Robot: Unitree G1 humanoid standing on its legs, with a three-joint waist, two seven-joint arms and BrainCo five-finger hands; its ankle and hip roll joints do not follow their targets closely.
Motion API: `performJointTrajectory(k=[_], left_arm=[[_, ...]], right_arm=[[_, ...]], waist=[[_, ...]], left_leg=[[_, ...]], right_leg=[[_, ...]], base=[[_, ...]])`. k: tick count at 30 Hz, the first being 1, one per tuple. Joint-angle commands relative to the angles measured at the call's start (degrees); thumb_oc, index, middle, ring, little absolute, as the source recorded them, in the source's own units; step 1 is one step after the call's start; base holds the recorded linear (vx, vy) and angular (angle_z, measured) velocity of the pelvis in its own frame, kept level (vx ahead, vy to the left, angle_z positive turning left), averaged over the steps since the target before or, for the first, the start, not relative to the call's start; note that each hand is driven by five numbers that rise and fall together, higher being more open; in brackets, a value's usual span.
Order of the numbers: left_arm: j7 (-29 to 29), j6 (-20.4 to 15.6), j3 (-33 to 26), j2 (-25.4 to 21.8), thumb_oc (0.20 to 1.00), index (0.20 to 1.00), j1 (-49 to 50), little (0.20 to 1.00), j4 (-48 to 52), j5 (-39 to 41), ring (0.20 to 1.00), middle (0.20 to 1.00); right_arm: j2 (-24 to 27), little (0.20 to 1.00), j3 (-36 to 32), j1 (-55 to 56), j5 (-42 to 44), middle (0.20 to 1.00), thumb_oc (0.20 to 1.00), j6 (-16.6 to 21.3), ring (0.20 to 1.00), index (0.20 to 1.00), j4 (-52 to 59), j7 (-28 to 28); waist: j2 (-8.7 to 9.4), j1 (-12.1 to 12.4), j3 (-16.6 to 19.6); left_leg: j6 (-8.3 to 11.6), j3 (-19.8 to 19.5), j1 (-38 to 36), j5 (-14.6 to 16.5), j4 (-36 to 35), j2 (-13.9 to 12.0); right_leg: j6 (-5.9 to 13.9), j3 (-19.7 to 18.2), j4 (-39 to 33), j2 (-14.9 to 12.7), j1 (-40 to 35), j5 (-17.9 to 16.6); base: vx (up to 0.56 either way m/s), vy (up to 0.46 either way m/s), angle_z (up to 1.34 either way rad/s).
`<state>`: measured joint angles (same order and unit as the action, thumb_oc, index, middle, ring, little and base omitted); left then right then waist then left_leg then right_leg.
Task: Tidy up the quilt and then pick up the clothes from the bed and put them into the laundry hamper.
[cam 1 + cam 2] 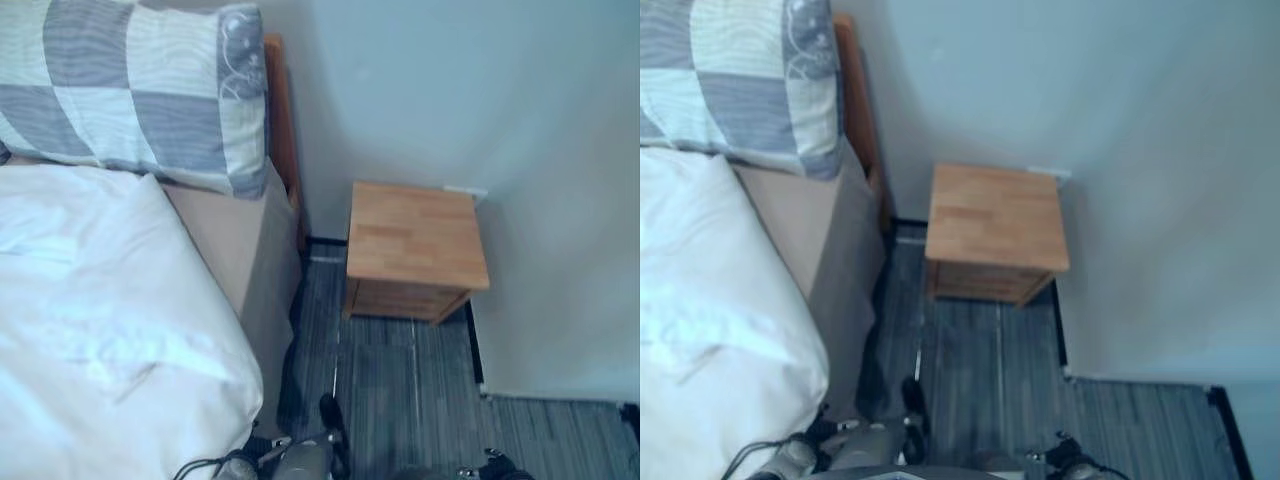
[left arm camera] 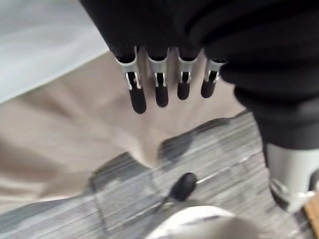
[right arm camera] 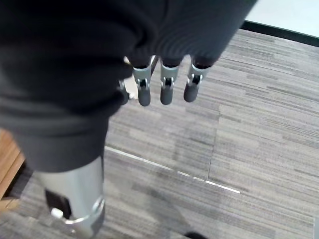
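The white quilt (image 1: 90, 330) lies rumpled over the bed, its corner hanging near the bed's edge. A grey and white checked pillow (image 1: 130, 90) rests at the head, with bare tan sheet (image 1: 235, 240) beside the quilt. My left hand (image 2: 161, 89) hangs with relaxed straight fingers and nothing in it, next to the bed's tan side (image 2: 60, 129) and above the carpet. My right hand (image 3: 167, 89) hangs over the grey carpet (image 3: 239, 129), fingers straight, holding nothing.
A wooden nightstand (image 1: 415, 245) stands against the wall, right of the bed, with a strip of grey carpet (image 1: 390, 380) between them. The wooden headboard (image 1: 283, 120) rises behind the pillow. A pale wall (image 1: 560, 260) closes in on the right.
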<state>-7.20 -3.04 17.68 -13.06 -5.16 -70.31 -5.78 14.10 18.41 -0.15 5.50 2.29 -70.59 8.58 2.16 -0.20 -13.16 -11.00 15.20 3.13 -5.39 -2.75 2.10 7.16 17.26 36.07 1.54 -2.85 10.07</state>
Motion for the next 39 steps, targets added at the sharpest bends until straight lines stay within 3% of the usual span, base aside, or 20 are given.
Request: performJointTrajectory(k=[1, 2, 3, 4, 5, 6, 7, 8, 15, 16, 17, 18, 19, 20, 21, 22, 25, 34, 35, 39], left_arm=[[-2.5, -0.2, -0.6, -1.7, 1.0, 1.0, 0.9, 1.0, 0.0, -1.3, 1.0, 1.0], [-2.5, -0.8, -0.5, -2.0, 1.0, 1.0, 0.8, 1.0, 0.2, -1.0, 1.0, 1.0], [-2.5, -0.8, -0.5, -2.0, 1.0, 1.0, 0.8, 1.0, 0.2, -1.0, 1.0, 1.0], [-2.6, -1.4, -0.1, -2.4, 1.0, 1.0, 0.1, 1.0, -0.2, -0.7, 1.0, 1.0], [-2.8, -1.6, 0.0, -2.6, 1.0, 1.0, -0.2, 1.0, -0.6, -0.8, 1.0, 1.0], [-3.0, -1.9, 0.6, -3.2, 1.0, 1.0, -1.0, 1.0, -1.4, -1.1, 1.0, 1.0], [-3.0, -1.9, 0.6, -3.2, 1.0, 1.0, -1.0, 1.0, -1.4, -1.1, 1.0, 1.0], [-2.6, -1.7, 0.8, -4.4, 1.0, 1.0, -1.5, 1.0, -1.9, -1.8, 1.0, 1.0], [-3.4, -2.3, -0.8, -4.1, 1.0, 1.0, 0.4, 1.0, -1.9, 1.8, 1.0, 1.0], [-3.4, -2.1, -1.3, -3.8, 1.0, 1.0, 0.5, 1.0, -2.4, 2.2, 1.0, 1.0], [-3.4, -2.1, -1.3, -3.8, 1.0, 1.0, 0.5, 1.0, -2.4, 2.2, 1.0, 1.0], [-3.5, -1.9, -1.7, -3.6, 1.0, 1.0, 1.1, 1.0, -2.6, 2.2, 1.0, 1.0], [-3.5, -1.9, -1.7, -3.6, 1.0, 1.0, 1.1, 1.0, -2.5, 2.2, 1.0, 1.0], [-3.4, -1.7, -2.0, -3.7, 1.0, 1.0, 1.5, 1.0, -2.4, 1.9, 1.0, 1.0], [-3.3, -1.7, -2.2, -3.7, 1.0, 1.0, 1.6, 1.0, -2.3, 1.8, 1.0, 1.0], [-3.3, -1.7, -2.2, -3.7, 1.0, 1.0, 1.6, 1.0, -2.2, 1.8, 1.0, 1.0], [-3.0, -1.5, -3.1, -3.9, 1.0, 1.0, 2.5, 1.0, -1.7, 1.3, 1.0, 1.0], [-3.4, -1.4, -1.5, -3.7, 1.0, 1.0, 3.9, 1.0, 4.3, -2.7, 1.0, 1.0], [-4.2, -1.1, -1.5, -3.2, 1.0, 1.0, 4.6, 1.0, 4.4, -3.5, 1.0, 1.0], [-5.6, -1.0, -1.7, -3.1, 1.0, 1.0, 5.0, 1.0, 4.6, -4.1, 1.0, 1.0]], right_arm=[[1.7, 1.0, -2.5, -4.4, -2.0, 1.0, 1.0, 1.0, 1.0, 1.0, 1.8, 0.9], [1.8, 1.0, -2.1, -4.3, -2.2, 1.0, 1.0, 1.2, 1.0, 1.0, 2.0, 1.1], [1.8, 1.0, -2.1, -4.3, -2.2, 1.0, 1.0, 1.2, 1.0, 1.0, 2.0, 1.1], [1.8, 1.0, -1.4, -4.5, -2.5, 1.0, 1.0, 1.1, 1.0, 1.0, 1.7, 1.3], [1.9, 1.0, -1.2, -4.7, -2.5, 1.0, 1.0, 1.0, 1.0, 1.0, 1.4, 1.3], [1.8, 1.0, -0.8, -4.7, -2.6, 1.0, 1.0, 0.9, 1.0, 1.0, 1.1, 1.1], [1.8, 1.0, -0.8, -4.7, -2.6, 1.0, 1.0, 1.0, 1.0, 1.0, 1.0, 1.1], [2.0, 1.0, -0.8, -3.4, -2.6, 1.0, 1.0, 0.0, 1.0, 1.0, 0.1, 0.3], [2.3, 1.0, 0.0, -5.0, -3.7, 1.0, 1.0, 0.3, 1.0, 1.0, 0.2, 0.5], [2.8, 1.0, -1.0, -5.4, -3.5, 1.0, 1.0, 0.3, 1.0, 1.0, 0.0, 0.7], [2.8, 1.0, -1.0, -5.4, -3.5, 1.0, 1.0, 0.3, 1.0, 1.0, 0.0, 0.7], [3.6, 1.0, -1.7, -4.9, -3.5, 1.0, 1.0, 0.1, 1.0, 1.0, 0.0, 0.7], [3.6, 1.0, -1.7, -4.9, -3.5, 1.0, 1.0, 0.0, 1.0, 1.0, 0.0, 0.7], [3.9, 1.0, -2.4, -4.6, -3.3, 1.0, 1.0, -0.1, 1.0, 1.0, -0.1, 0.9], [4.2, 1.0, -3.1, -4.5, -2.9, 1.0, 1.0, -0.1, 1.0, 1.0, -0.1, 1.0], [4.2, 1.0, -3.1, -4.4, -2.9, 1.0, 1.0, -0.1, 1.0, 1.0, 0.0, 1.0], [6.0, 1.0, -6.4, -4.5, -0.6, 1.0, 1.0, 0.1, 1.0, 1.0, 1.2, 1.7], [15.4, 1.0, -10.5, -8.9, -1.5, 1.0, 1.0, 1.9, 1.0, 1.0, 20.7, 3.6], [17.9, 1.0, -10.5, -10.5, -2.9, 1.0, 1.0, 2.4, 1.0, 1.0, 26.3, 4.6], [21.3, 1.0, -10.3, -11.6, -6.5, 1.0, 1.0, 3.7, 1.0, 1.0, 36.6, 6.0]], waist=[[-3.39, 1.3, -1.3], [-3.01, 0.8, -1.5], [-3.11, 0.7, -1.4], [-2.1, 0.3, -1.2], [-1.57, -0.1, -1.0], [-0.76, -1.0, -0.5], [-0.74, -1.0, -0.4], [0.67, -0.7, -0.1], [0.73, 0.0, 0.6], [0.61, -0.1, 0.1], [0.61, -0.2, 0.2], [0.26, -0.9, -0.7], [0.26, -0.9, -0.7], [0.11, -2.0, -0.6], [0.04, -2.7, -0.1], [0.01, -2.7, -0.2], [-0.83, -4.9, 2.8], [2.13, -4.8, 3.6], [3.52, -4.3, 2.3], [3.95, -3.9, 0.8]], left_leg=[[7.42, -1.6, -4.7, 5.8, -0.2, -0.8], [8.13, -6.1, -5.8, 6.1, -0.2, -0.5], [8.17, -6.1, -5.7, 6.0, -0.1, -0.6], [8.77, -11.6, -5.6, 7.0, 1.2, 0.1], [8.9, -14.0, -5.7, 7.6, 1.8, 0.4], [8.87, -18.4, -5.8, 8.0, 2.2, 1.0], [8.88, -18.4, -5.7, 7.9, 2.2, 1.0], [9.54, -21.5, -5.8, 9.4, 3.3, 1.7], [11.97, -30.1, -2.1, 8.4, 5.5, 1.9], [13.54, -28.6, -0.4, 7.6, 5.6, 0.5], [13.54, -28.6, -0.4, 7.6, 5.6, 0.5], [14.54, -18.9, 0.6, 6.2, 5.0, -4.1], [14.55, -18.9, 0.7, 6.1, 4.9, -4.1], [15.61, -8.7, -0.1, 4.7, 4.1, -8.8], [16.31, -3.8, -0.7, 4.0, 3.8, -11.3], [16.38, -3.9, -0.9, 4.0, 3.8, -11.4], [18.92, 5.6, -4.3, 3.6, 3.5, -15.7], [15.27, 6.5, -5.5, 4.8, -0.7, -11.4], [14.02, 6.2, -5.8, 5.7, -1.0, -9.8], [13.31, 5.7, -5.6, 6.3, -1.3, -9.8]], right_leg=[[6.01, -5.3, -1.6, -6.2, 8.9, -10.3], [3.33, -7.3, -7.6, -6.4, 9.8, -6.9], [3.27, -7.2, -7.9, -6.2, 9.8, -7.1], [1.85, -14.1, -20.0, -5.8, 9.3, -5.5], [1.6, -19.1, -25.8, -5.4, 8.6, -5.9], [1.6, -28.9, -29.4, -3.8, 8.6, -6.8], [1.61, -28.9, -29.5, -3.9, 8.7, -6.9], [1.2, -36.2, -32.9, -3.8, 7.5, -7.2], [-0.47, -27.4, -38.5, -5.0, 4.0, -9.1], [-0.55, -23.5, -40.3, -6.4, 2.4, -8.8], [-0.55, -23.5, -40.3, -6.4, 2.4, -8.8], [-0.11, -19.3, -40.4, -8.3, 1.0, -7.8], [-0.11, -19.4, -40.4, -8.3, 1.1, -7.8], [0.14, -15.7, -40.7, -9.4, 0.1, -7.6], [0.3, -13.4, -40.9, -10.1, -0.1, -7.6], [0.28, -13.4, -40.9, -10.1, -0.3, -7.5], [1.06, -6.7, -40.9, -12.2, -2.6, -6.3], [3.14, -4.3, -31.2, -17.0, -0.7, -8.0], [4.29, -5.0, -25.8, -18.9, 1.7, -12.4], [4.01, -7.4, -20.1, -17.9, 6.3, -11.8]], base=[[0.42, -0.214, 1.53], [0.2, -0.15, 1.68], [0.39, -0.366, 2.37], [0.28, -0.31, 1.99], [0.41, -0.424, 2.37], [0.22, -0.207, 1.99], [0.24, -0.256, 2.53], [0.11, -0.141, 2.11], [0.11, -0.259, 1.6], [-0.02, -0.152, 0.91], [-0.11, -0.051, 1.36], [-0.08, 0.035, 1.18], [-0.14, 0.058, 1.34], [-0.08, 0.044, 0.95], [-0.07, 0.042, 1.09], [-0.02, 0.043, 0.87], [0.07, 0.128, 0.9], [0.05, 0.225, 0.5], [0.0, 0.126, 0.29], [0.02, 0.109, 0.24]])
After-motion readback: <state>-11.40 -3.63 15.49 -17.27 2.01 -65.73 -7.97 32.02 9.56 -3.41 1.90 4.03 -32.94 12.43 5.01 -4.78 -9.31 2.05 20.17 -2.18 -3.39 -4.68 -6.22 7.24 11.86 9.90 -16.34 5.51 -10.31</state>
